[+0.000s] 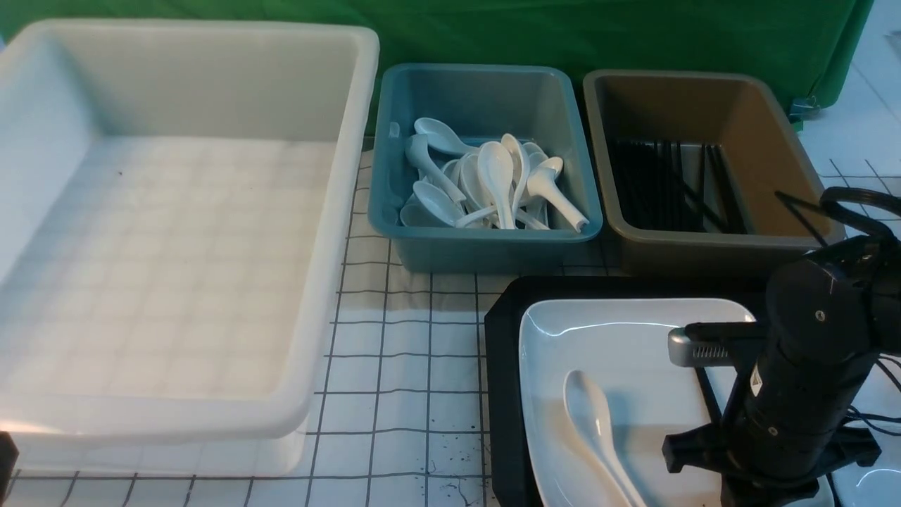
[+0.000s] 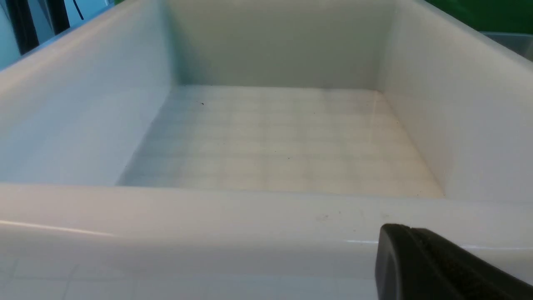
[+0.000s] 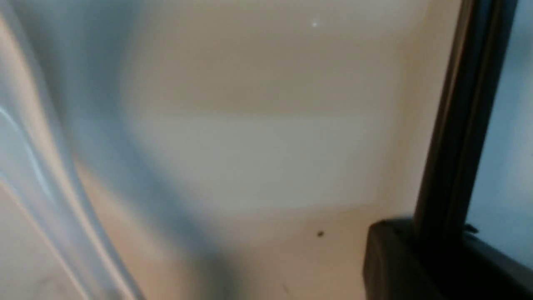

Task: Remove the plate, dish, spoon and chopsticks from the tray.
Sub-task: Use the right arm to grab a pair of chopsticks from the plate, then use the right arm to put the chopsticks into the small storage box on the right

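Chopsticks (image 1: 707,394) are seen on the plate (image 1: 619,338), near the spoon (image 1: 595,422), all on the tray (image 1: 503,366); the right claw (image 3: 433,258) is placed at them (pinching or not cannot be told), the left claw (image 2: 437,266) is pressed together

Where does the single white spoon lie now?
Front view, lower right: the spoon lies on the plate, which sits on the black tray.

The plate (image 1: 633,338) and spoon (image 1: 595,422) are glossy white with sharp highlights. The tray (image 1: 503,366) is matt black plastic. The large tub (image 1: 211,84), frame left, is smooth translucent white plastic. The backdrop (image 1: 563,35) is green cloth.
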Action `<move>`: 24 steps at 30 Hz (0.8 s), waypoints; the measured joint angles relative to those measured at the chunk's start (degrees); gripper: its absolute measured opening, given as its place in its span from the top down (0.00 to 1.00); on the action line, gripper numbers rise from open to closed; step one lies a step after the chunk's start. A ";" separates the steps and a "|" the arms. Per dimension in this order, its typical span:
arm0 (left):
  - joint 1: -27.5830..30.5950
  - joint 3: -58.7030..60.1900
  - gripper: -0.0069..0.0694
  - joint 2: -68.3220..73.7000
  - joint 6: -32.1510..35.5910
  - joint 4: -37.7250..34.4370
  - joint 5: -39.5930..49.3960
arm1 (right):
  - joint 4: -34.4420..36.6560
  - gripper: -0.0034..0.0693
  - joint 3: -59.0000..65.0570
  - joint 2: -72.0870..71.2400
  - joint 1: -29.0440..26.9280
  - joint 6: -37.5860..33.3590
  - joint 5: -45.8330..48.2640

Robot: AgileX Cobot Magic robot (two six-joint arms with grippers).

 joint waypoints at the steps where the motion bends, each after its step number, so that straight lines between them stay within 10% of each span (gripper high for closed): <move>1: 0.00 0.00 0.90 0.00 0.00 0.00 0.00 | 0.07 0.72 0.00 -1.18 0.00 -0.65 0.91; 13: 0.00 0.00 0.90 0.00 0.00 0.00 0.00 | -0.35 0.72 -0.52 -30.01 0.11 -6.51 10.18; 24: 0.00 0.00 0.90 0.00 0.00 0.00 0.00 | -10.56 0.72 -12.17 -36.79 0.11 -6.55 -6.40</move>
